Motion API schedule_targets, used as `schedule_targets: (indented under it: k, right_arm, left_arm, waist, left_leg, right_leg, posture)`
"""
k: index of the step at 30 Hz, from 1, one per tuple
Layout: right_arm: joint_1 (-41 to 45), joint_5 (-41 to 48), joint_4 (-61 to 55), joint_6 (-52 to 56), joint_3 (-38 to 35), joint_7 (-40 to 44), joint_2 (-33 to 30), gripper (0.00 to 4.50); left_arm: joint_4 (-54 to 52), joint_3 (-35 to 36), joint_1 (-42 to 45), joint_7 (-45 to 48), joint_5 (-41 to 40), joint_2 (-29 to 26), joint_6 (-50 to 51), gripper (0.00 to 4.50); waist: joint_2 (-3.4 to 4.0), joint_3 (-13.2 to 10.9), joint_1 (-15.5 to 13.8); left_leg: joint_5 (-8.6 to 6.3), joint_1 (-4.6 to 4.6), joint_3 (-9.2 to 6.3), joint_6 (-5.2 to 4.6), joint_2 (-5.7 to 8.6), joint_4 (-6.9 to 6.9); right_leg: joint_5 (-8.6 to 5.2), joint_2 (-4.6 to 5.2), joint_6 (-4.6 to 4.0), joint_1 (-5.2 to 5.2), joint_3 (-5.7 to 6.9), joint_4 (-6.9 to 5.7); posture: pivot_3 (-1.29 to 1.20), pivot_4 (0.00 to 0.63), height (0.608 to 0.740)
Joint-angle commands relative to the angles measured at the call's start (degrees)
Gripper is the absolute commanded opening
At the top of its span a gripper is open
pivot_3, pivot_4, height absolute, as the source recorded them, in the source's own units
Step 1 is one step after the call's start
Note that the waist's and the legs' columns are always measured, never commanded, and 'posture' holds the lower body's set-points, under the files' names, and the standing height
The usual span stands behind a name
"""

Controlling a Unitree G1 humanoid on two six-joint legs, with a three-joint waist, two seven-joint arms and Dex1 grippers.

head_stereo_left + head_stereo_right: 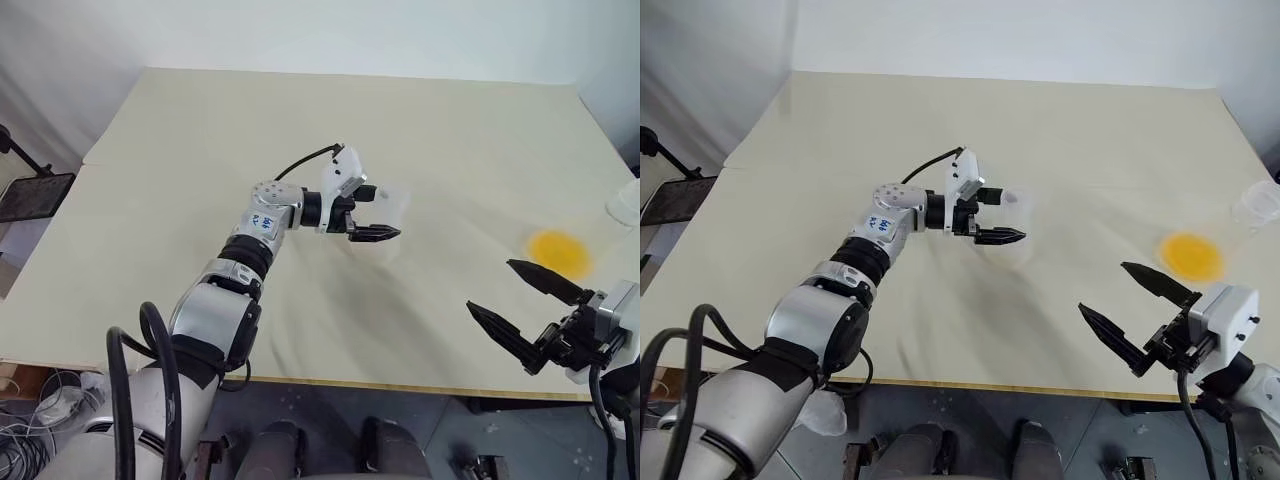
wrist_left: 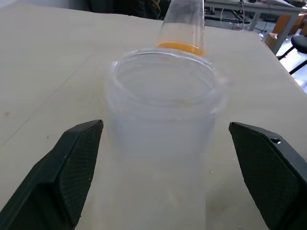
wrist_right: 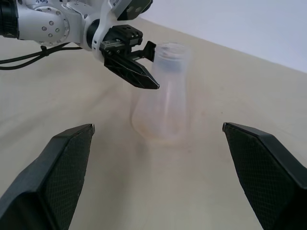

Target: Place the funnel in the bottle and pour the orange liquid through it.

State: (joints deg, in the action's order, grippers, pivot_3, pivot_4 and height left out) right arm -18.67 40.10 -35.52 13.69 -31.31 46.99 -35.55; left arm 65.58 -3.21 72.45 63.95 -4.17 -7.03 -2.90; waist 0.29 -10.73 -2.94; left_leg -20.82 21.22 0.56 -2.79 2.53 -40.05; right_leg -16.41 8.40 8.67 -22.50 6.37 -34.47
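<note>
Straddling the bottle [image 1: 385, 222] near the centre of the frame, my left hand [image 1: 368, 213] stands open, fingers either side of the neck, not touching. It looks empty, light and thin-walled, probably slick and easy to tip, so I'd grip the neck gently. My right hand [image 1: 515, 297] waits open at lower right, near the orange liquid [image 1: 558, 252] by the worktop [image 1: 200, 130] edge.

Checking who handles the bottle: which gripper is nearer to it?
Left. The left gripper has its open fingers either side of the bottle neck; the right gripper hovers open near the table edge.
</note>
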Motion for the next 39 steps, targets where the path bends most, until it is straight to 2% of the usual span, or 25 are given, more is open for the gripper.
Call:
schedule_targets:
  k: [1, 6, 11, 15, 24, 29, 39]
  right_arm:
    - [0.54, 0.25, 0.01, -0.51, -0.50, 0.38, -1.00, 4.50]
    - [1.61, 0.39, 0.95, -0.12, -0.59, 1.01, -1.93, 4.50]
    - [2.72, 0.56, 2.71, 0.32, -0.21, 2.78, -3.58, 4.50]
    - [4.64, 0.86, 4.86, 1.08, 0.80, 4.62, -5.21, 4.50]
    - [11.31, 0.91, 10.31, 2.71, 5.42, 8.45, -7.13, 4.50]
    - [15.65, 0.29, 13.81, 3.04, 9.00, 10.56, -7.14, 4.50]
    - [20.98, -0.59, 17.78, 2.85, 11.92, 13.06, -7.32, 4.50]
  left_arm:
    - [-3.74, 1.11, 0.74, 1.51, -1.13, -1.42, 1.09, 4.46]
    - [-7.27, 1.50, -0.43, 3.24, -1.62, -4.21, 3.63, 4.46]
    - [-16.48, 2.20, -4.28, 5.49, -3.12, -9.65, 9.03, 4.46]
    - [-30.83, 5.65, -12.71, 3.18, -5.86, -17.26, 16.95, 4.46]
    - [-56.90, 18.65, -32.40, -6.48, -14.60, -26.17, 25.20, 4.46]
    - [-66.22, 21.37, -40.52, -9.95, -17.93, -28.30, 28.77, 4.46]
    - [-70.74, 20.33, -43.04, -14.37, -20.85, -28.71, 31.40, 4.46]
  waist:
    - [0.00, 0.00, 0.01]
    - [0.01, 0.00, 0.06]
    - [0.01, 0.01, 0.31]
    - [0.03, 0.01, 1.34]
    - [0.02, 0.01, 1.53]
    - [0.03, 0.02, 1.26]
    - [0.04, 0.02, 1.56]
  left_leg:
    - [0.00, 0.00, 0.00, 0.00, 0.00, 0.00]
    - [0.00, 0.00, -0.01, 0.00, 0.01, -0.01]
    - [0.00, -0.02, -0.02, 0.00, 0.00, -0.01]
    - [0.00, -0.07, -0.07, 0.01, -0.03, 0.00]
    - [-0.01, -0.07, -0.29, 0.03, 0.00, -0.10]
    - [-0.02, -0.10, -0.35, 0.05, 0.01, -0.11]
    - [-0.03, -0.11, -0.39, 0.07, 0.06, -0.08]
  right_leg:
    - [0.00, 0.00, 0.00, 0.00, 0.00, -0.01]
    - [0.00, 0.01, 0.00, 0.00, -0.01, -0.04]
    - [0.00, 0.01, 0.00, -0.03, -0.02, -0.10]
    - [0.00, 0.02, 0.00, -0.06, -0.06, -0.23]
    - [-0.01, 0.09, -0.01, -0.04, -0.08, -0.32]
    - [-0.01, 0.11, -0.01, 0.01, -0.10, -0.32]
    - [-0.01, 0.11, -0.01, 0.01, -0.11, -0.31]
  posture:
    - [0.00, 0.150, 0.740]
    - [0.00, 0.150, 0.740]
    - [0.00, 0.150, 0.740]
    - [0.00, 0.150, 0.740]
    - [0.00, 0.150, 0.740]
    - [0.00, 0.150, 0.740]
    - [0.00, 0.150, 0.740]
